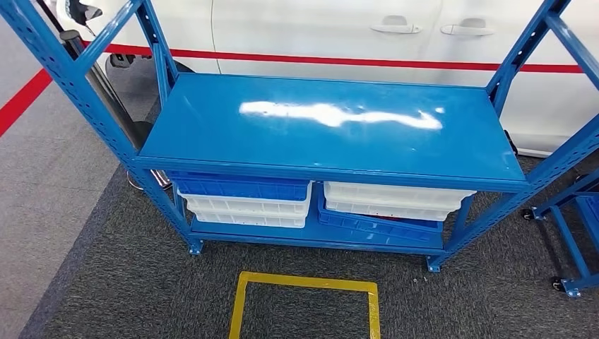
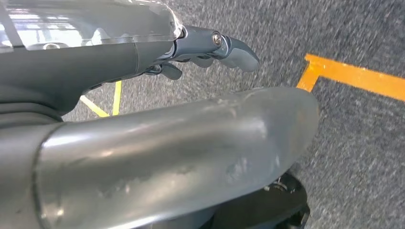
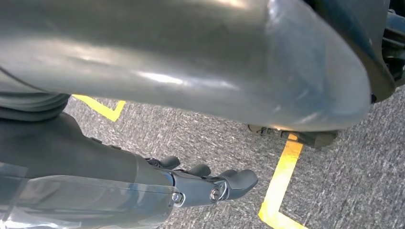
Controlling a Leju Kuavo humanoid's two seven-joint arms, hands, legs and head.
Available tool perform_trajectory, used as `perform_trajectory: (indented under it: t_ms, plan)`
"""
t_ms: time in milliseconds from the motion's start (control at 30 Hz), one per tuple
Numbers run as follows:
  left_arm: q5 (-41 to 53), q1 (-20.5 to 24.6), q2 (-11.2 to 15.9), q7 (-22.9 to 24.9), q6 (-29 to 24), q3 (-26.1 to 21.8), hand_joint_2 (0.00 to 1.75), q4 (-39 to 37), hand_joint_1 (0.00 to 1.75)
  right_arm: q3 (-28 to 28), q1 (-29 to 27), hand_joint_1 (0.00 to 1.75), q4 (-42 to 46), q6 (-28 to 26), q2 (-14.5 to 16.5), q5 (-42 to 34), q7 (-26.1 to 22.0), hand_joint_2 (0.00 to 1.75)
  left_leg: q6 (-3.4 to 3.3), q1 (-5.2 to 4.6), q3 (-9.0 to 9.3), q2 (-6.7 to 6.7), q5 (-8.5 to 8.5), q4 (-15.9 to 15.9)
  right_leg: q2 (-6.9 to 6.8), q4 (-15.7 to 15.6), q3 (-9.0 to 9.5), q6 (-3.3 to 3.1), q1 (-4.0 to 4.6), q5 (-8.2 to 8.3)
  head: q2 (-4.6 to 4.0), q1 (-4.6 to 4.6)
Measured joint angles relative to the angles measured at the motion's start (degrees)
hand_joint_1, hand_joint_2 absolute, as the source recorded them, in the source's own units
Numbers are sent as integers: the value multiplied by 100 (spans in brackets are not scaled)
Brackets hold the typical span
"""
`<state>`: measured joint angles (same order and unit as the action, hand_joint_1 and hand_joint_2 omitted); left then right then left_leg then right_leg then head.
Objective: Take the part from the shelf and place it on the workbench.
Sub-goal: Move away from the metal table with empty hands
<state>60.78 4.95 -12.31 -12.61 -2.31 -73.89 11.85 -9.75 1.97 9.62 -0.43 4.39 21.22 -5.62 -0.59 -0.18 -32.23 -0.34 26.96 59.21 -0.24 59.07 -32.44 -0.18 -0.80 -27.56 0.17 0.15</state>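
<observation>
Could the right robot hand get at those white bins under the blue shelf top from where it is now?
Probably not yet. The right robot hand hangs low over the grey carpet by the yellow floor marking, holding nothing. The white bins sit on the lower level beneath the blue shelf top, so it would have to reach underneath.

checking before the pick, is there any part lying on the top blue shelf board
No, the top board of the blue shelf shows bare blue metal with a glare patch; bins sit below it.

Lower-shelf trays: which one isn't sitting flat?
The blue tray under the white trays on the right: it lies tilted, one end lower. The blue tray on the left and the white ones under it stack level.
</observation>
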Motion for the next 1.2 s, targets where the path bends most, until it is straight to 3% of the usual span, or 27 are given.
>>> perform_trajectory:
  t_ms: [67, 100, 233, 500, 733, 1200]
  plan:
    - [2, 1, 1, 7, -1, 4, 0, 0, 0, -13, 1, 0, 0, 15, 0, -15, -5, 175, -18, -1, 2, 0, 6, 0, 0, -18, 12, 8, 0, 3, 0, 1]
    - [3, 2, 2, 10, -1, 6, 0, 0, 0, -21, 1, 0, 0, 22, 0, -22, -11, 175, -25, -2, 3, 0, 8, 0, 0, -25, 16, 23, -1, 4, 0, 0]
    - [106, 3, 5, 57, -54, 47, 175, 0, 0, -79, 5, 0, 0, -83, 0, -72, 30, 175, -40, -5, 7, 0, 16, 1, 0, -48, 29, 88, -6, 7, 1, -1]
    - [801, -8, 6, 609, -570, 399, 175, 1, 0, -429, 8, 0, 3, -648, 5, -417, 138, 175, -46, -5, 12, 0, 20, 0, -1, -48, 30, 97, -3, 2, 1, -2]
    - [1471, -20, 43, 1372, -818, 938, 175, 51, 0, -800, 38, 0, 25, -867, 28, -479, 914, 175, -46, -3, 16, 0, 20, -5, -1, -46, 30, 97, 0, 2, 0, -2]
    - [1476, -61, 68, 1374, -1033, 1138, 175, 61, 0, -935, 42, 0, 28, -764, 39, -411, 1086, 175, -46, -3, 17, 1, 20, -7, 0, -46, 31, 97, -1, 2, 0, -2]
